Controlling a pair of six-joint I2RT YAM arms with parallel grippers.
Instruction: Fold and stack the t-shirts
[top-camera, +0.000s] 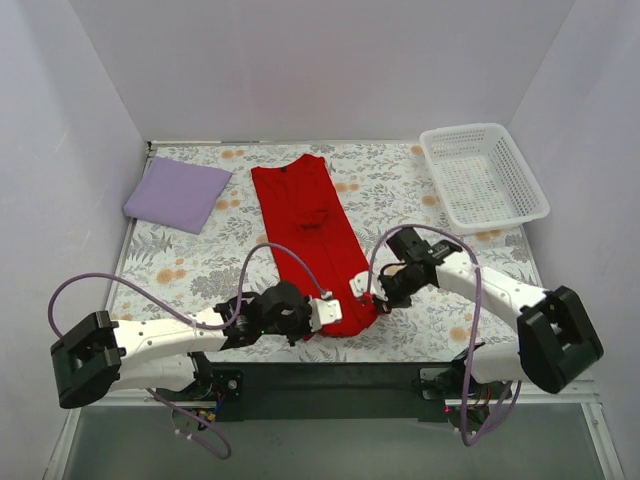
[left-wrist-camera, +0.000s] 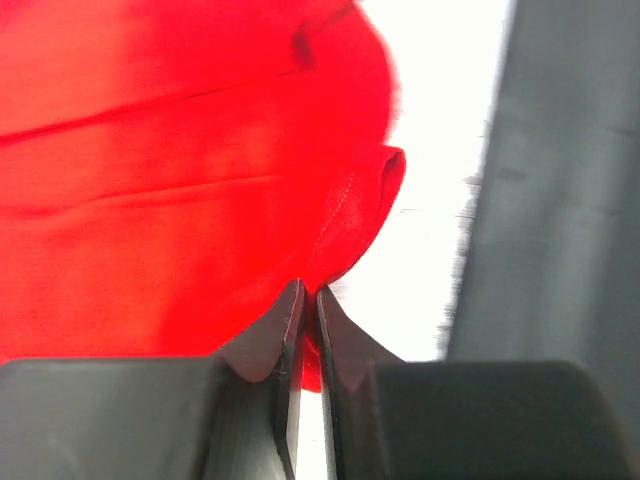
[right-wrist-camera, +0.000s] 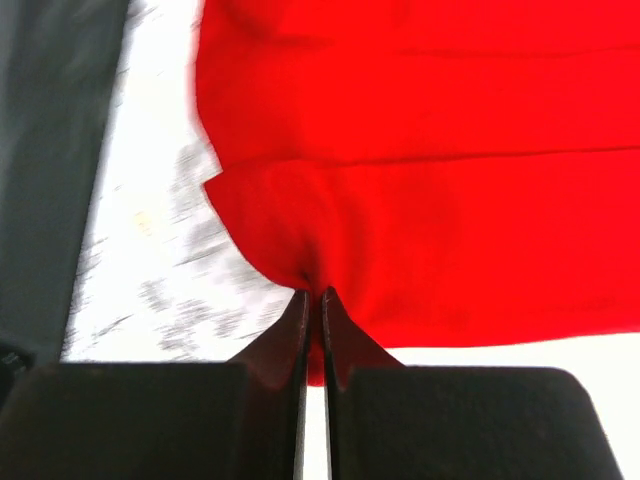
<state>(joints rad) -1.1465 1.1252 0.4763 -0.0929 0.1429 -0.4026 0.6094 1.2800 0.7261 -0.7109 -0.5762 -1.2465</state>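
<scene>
Red cloth runs down the middle of the flowered table (top-camera: 200, 270). The red t-shirt (top-camera: 300, 215) lies as a long narrow strip, collar toward the far wall and hem at the near edge between your two arms. Your left gripper (left-wrist-camera: 308, 297) has its jaws pinched tight on the left side of that hem. Your right gripper (right-wrist-camera: 312, 298) is clamped the same way on the right side. Each wrist view shows red fabric caught between the fingertips.

The lilac t-shirt (top-camera: 177, 193) sits at the far left corner in a neat folded square, well apart from the red one. By the look of it, that shirt is finished. The red one has its sides folded in and needs folding along its length, and nothing is stacked yet.

For room, the way from hem to collar is clear above the shirt itself. The white basket (top-camera: 485, 178) stands at the far right, well apart. Plain walls close in on the left, right and far sides, and the dark base rail (top-camera: 330, 378) lies just behind the grippers.
</scene>
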